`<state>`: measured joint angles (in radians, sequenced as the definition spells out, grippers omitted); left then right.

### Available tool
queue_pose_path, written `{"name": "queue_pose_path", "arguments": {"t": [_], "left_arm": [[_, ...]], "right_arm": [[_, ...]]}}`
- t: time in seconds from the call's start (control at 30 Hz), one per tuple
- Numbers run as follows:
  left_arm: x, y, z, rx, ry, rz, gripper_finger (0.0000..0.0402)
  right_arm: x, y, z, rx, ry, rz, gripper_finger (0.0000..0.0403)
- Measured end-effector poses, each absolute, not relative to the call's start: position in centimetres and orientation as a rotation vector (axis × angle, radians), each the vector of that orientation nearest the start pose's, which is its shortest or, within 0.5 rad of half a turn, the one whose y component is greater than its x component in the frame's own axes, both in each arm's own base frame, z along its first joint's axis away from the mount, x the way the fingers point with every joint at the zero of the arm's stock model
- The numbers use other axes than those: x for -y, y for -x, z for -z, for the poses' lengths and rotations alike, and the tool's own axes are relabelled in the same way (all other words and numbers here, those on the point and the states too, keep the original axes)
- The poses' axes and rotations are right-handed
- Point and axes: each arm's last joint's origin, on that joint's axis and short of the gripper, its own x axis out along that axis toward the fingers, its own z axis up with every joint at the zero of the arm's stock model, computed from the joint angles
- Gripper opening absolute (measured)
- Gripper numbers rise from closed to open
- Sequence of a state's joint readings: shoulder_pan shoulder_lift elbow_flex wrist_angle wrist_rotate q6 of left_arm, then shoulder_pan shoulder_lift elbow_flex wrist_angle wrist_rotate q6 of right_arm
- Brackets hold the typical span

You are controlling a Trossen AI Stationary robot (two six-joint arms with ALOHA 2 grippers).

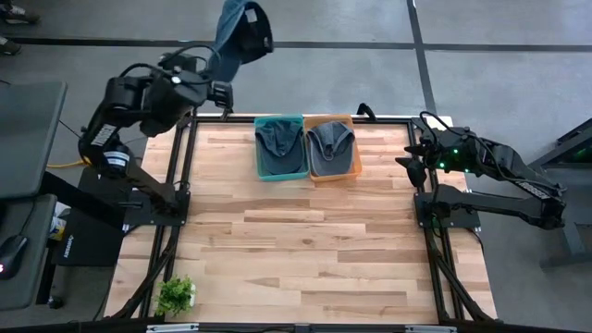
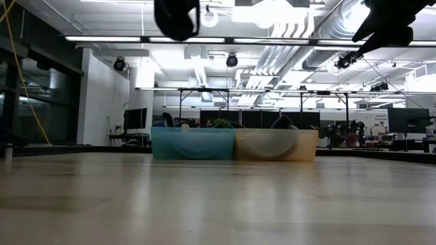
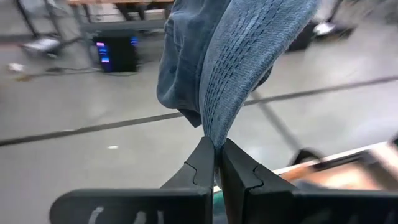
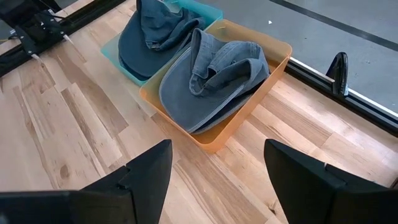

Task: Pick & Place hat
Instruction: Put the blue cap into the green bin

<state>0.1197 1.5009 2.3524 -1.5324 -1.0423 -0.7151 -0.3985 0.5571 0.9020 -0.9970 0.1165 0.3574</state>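
A blue denim hat (image 1: 242, 32) is up in the air past the table's far left corner, with my left gripper (image 3: 217, 146) shut on it. In the low view it shows as a dark shape (image 2: 177, 19) at the top. My right gripper (image 4: 214, 168) stands open at the table's right edge (image 1: 413, 153), holding nothing. Two more blue hats lie in bins at the far edge, one in the teal bin (image 1: 280, 148) and one in the orange bin (image 1: 333, 148). My left gripper pinches a narrow fold of the hat's ribbed blue cloth (image 3: 214, 132) between its two fingertips. The fingers slant toward the table's far side. The hat spreads out beyond the fingertips, lifted clear of the table and the bins.
The two bins stand side by side against the far edge of the wooden table (image 1: 305, 240). A small green plant (image 1: 176, 294) sits at the near left corner. Black frame rails run along the table's left and right sides.
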Motion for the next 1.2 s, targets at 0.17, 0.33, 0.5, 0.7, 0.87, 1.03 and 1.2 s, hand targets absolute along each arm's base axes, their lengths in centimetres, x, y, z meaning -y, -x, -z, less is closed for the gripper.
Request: {"name": "queue_pose_path", "arguments": {"t": [0.17, 0.33, 0.5, 0.7, 0.87, 1.03, 1.2], "left_arm": [[-3.0, -17.0, -55.3, -0.053, 0.381, -1.155, 0.0001], [-1.3, -17.4, -55.0, -0.013, 0.426, -1.094, 0.0001], [0.4, -19.1, -53.4, 0.011, 0.475, -1.081, 0.0001], [2.5, -21.3, -49.9, 0.067, 0.547, -1.106, 0.0], [4.5, -22.2, -46.4, 0.181, 0.632, -1.119, 0.0], [6.2, -22.1, -42.8, 0.387, 0.719, -1.099, 0.0], [7.4, -22.3, -39.2, 0.499, 0.787, -1.05, 0.0]], "right_arm": [[3.5, -7.5, -32.4, -0.56, -0.423, 0.608, 0.0249], [3.5, -7.5, -32.4, -0.57, -0.39, 0.596, 0.0249], [3.5, -7.5, -32.4, -0.58, -0.363, 0.581, 0.0249], [3.5, -7.5, -32.4, -0.588, -0.332, 0.57, 0.0249], [3.5, -7.5, -32.4, -0.6, -0.292, 0.545, 0.0249], [3.5, -7.5, -32.4, -0.609, -0.258, 0.532, 0.0249], [3.5, -7.5, -32.4, -0.611, -0.242, 0.527, 0.0249]]}}
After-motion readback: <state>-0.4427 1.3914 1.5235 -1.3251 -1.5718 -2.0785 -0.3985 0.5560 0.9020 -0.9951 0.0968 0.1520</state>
